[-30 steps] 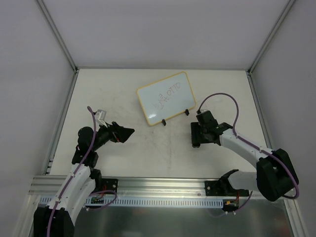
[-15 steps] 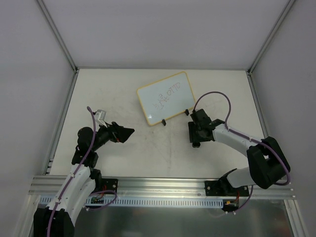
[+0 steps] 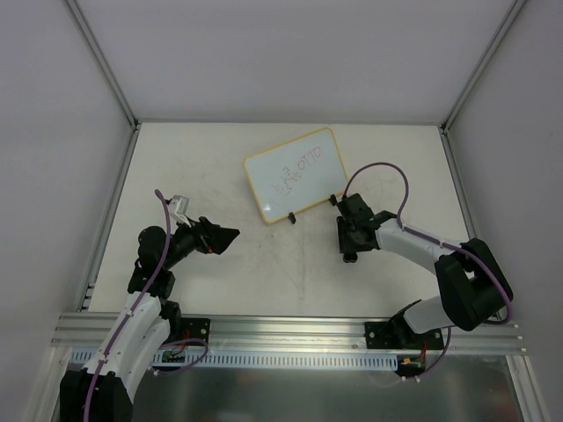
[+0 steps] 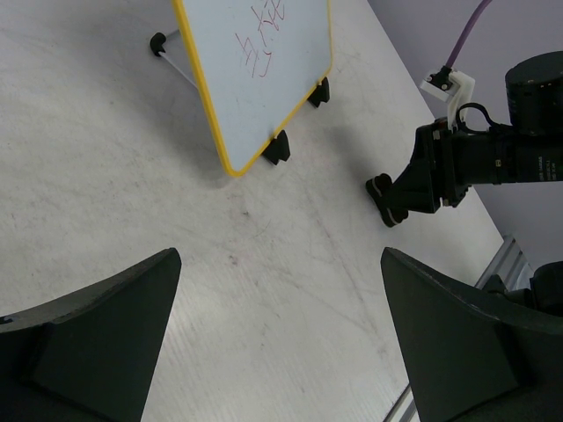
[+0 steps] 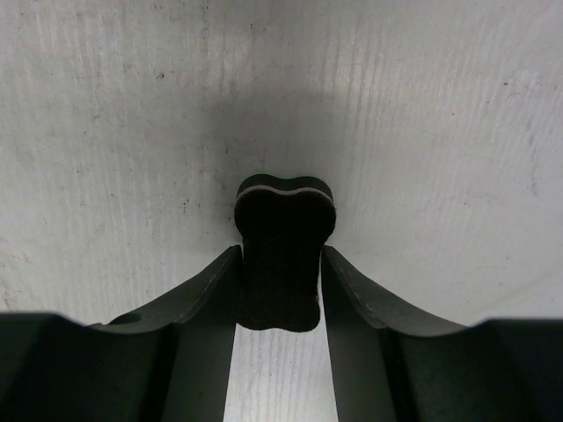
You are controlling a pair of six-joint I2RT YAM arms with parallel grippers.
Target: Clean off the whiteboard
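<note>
The whiteboard (image 3: 295,173) stands tilted on two black clip feet at the middle back of the table, with faint red handwriting on it. It also shows in the left wrist view (image 4: 255,70). My right gripper (image 3: 350,251) points down at the table in front of the board's right foot and is closing on a small black eraser (image 5: 281,251), whose lower end rests on or close to the table. The eraser tip also shows in the left wrist view (image 4: 382,192). My left gripper (image 3: 230,236) is open and empty, raised over the table left of the board.
Metal frame rails (image 3: 110,211) run along the left and right table edges. An aluminium rail (image 3: 281,330) crosses the near edge by the arm bases. The table top (image 3: 281,272) is scuffed between the two grippers.
My right gripper has shifted slightly left and toward the board's right foot, now closing on the eraser. The left arm and the whiteboard have not moved.
</note>
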